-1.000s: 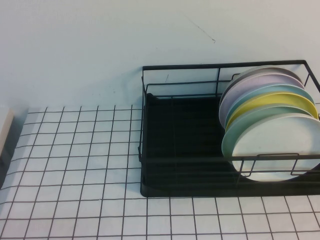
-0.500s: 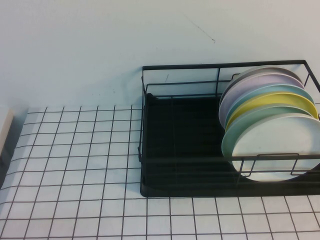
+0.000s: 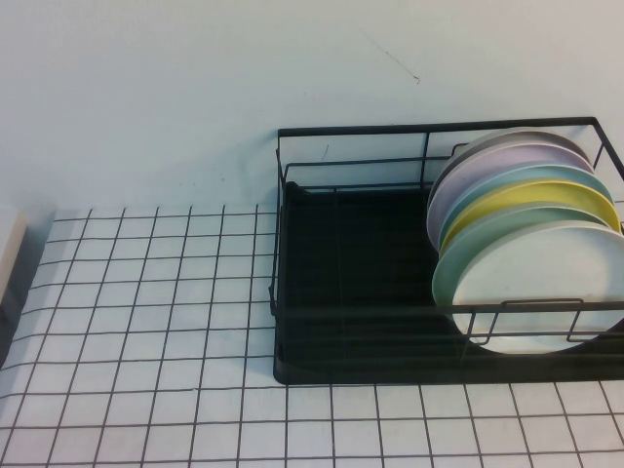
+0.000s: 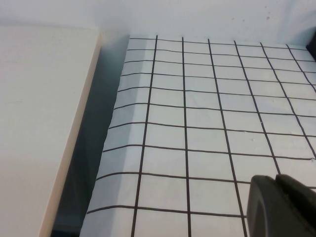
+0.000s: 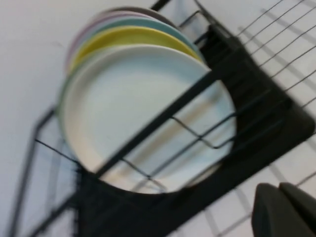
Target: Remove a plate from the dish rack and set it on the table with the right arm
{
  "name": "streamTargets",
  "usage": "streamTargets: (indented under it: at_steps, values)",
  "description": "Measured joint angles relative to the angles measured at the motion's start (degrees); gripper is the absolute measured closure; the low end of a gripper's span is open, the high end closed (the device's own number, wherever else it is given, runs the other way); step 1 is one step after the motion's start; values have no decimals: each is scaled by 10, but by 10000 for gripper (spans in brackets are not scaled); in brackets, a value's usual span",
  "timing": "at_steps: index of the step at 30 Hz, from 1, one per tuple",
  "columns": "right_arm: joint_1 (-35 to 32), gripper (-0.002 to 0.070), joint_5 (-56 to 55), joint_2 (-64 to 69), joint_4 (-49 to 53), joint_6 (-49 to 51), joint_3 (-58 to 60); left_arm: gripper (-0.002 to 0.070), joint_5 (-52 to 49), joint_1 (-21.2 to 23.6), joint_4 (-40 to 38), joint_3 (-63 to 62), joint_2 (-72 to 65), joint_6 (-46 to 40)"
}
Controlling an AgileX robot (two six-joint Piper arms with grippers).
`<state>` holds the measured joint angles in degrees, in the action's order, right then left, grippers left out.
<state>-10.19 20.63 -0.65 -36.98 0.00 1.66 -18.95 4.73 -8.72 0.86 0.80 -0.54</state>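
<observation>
Gridded table (image 3: 146, 322) and dish rack (image 3: 341, 292) are being shown from above. Only the wrist views are showing the grippers: the right gripper (image 5: 286, 210), closed and empty, is being held near the plate (image 5: 143, 113); whether the left gripper (image 4: 281, 207) is open cannot be told.

white gridded table (image 3: 146, 331), black dish rack (image 3: 341, 366) on it

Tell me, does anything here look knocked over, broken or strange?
Nothing stands out. The round pastel plates lean in a neat row at the right end of the black wire dish rack, off-white plate in front. The white gridded table shows no spill. Left gripper hangs over the grid; right gripper nears the rack, fingers shut.
</observation>
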Motion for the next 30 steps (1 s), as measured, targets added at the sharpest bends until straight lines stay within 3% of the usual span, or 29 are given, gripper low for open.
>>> streamTargets:
  at_steps: [4,15,19,24,27,30]
  values:
    - [0,678,-6,0,-160,13,0,678,0,0,0,0,0,0]
    - [0,678,27,0,-160,-118,0,678,0,0,0,0,0,0]
    - [0,678,136,5,-194,-253,-37,678,0,0,0,0,0,0]
    - [0,672,268,93,-194,-423,-172,678,0,0,0,0,0,0]
    - [0,617,287,159,-173,-527,-262,678,0,0,0,0,0,0]
    - [0,496,294,228,-134,-585,-347,678,0,0,0,0,0,0]
